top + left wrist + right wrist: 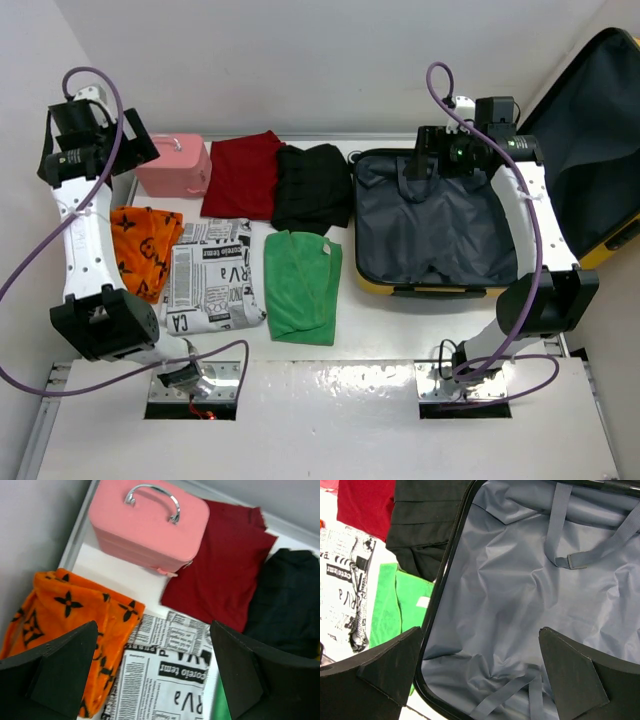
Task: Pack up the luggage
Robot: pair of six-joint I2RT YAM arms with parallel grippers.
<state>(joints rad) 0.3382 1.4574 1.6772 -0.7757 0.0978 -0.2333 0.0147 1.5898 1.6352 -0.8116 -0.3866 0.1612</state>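
Yellow hard-shell luggage w/ grey lining (pixel 430 235) lies open on right of desk (pixel 300 390), ready for loading. Right end effector (pixel 481 632) wide, empty, above it. Left end effector (pixel 154 625) wide, empty, above far-left orange patterned cloth (pixel 65 610).

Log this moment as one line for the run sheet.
stage: nothing packed yet | luggage: open, empty | left gripper: jaws open, raised near pink case | right gripper: jaws open, over luggage

The glossy yellow hard-shell suitcase (pixel 437 232) lies open at far right on the counter (pixel 400 330), its grey fabric lining bare and its lid raised rightward.
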